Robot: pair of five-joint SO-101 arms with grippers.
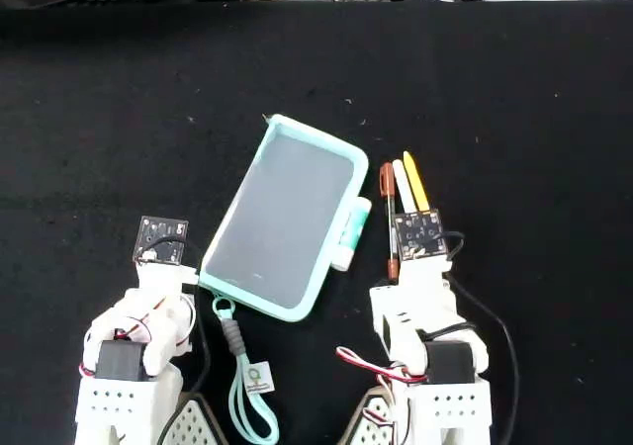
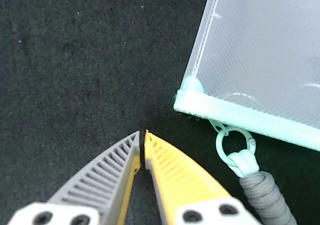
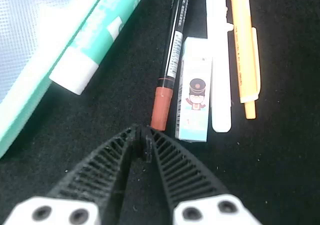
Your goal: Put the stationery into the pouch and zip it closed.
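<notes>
The left arm sits at the lower left of the high view and the right arm at the lower right. Both are folded low, with white bases at the bottom edge and wrists pointing toward the top of the frame. Red and white wires loop beside each base. In its wrist view the left claw rises from the bottom edge. It has one grey and one yellow ribbed finger, their tips pressed together. The right claw, with two black ribbed fingers, is closed the same way, tip against tip.
</notes>
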